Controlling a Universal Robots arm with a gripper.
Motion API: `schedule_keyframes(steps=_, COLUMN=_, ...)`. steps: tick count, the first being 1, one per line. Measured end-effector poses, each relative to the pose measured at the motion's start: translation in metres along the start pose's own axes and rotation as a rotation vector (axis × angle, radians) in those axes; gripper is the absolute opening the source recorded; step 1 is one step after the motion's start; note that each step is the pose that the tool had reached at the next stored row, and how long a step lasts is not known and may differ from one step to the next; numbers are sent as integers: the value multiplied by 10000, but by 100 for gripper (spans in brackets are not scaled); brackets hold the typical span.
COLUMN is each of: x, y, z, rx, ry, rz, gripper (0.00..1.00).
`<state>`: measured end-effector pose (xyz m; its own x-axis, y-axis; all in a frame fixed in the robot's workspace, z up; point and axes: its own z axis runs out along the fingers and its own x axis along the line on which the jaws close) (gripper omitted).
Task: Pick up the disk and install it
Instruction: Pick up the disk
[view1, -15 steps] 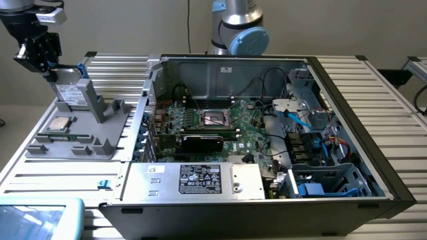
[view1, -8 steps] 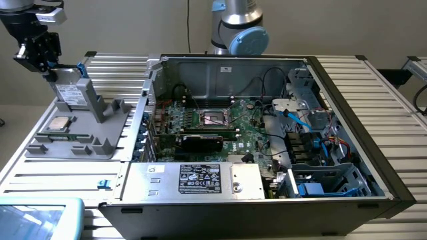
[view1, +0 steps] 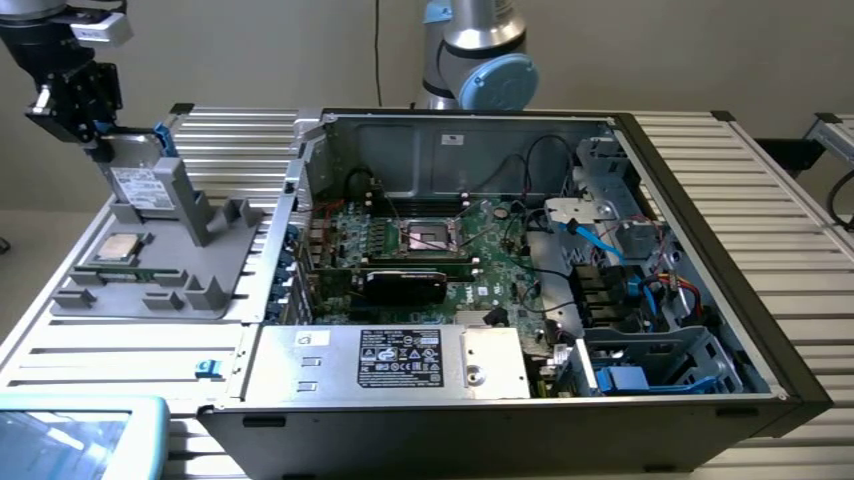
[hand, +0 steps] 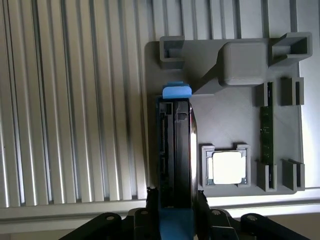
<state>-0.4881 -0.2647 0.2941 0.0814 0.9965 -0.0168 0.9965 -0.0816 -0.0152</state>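
I cannot read the label on the disk (view1: 135, 186); the grey stand (view1: 198, 205) hides its lower edge; the frame edge crops the gripper (hand: 175, 197).

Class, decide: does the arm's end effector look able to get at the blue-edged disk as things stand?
Likely yes: the end effector is closed on the disk, and the grey holder beside it leaves that grip free.
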Motion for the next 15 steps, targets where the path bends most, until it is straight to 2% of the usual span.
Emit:
schedule_keyframes(steps=6, x=-1, y=7, z=-60, rx=-1, ry=0, rz=-1, gripper=37)
schedule_keyframes(steps=15, x=-2, y=19, z=-207, rx=0, ry=0, rz=-1, gripper=37)
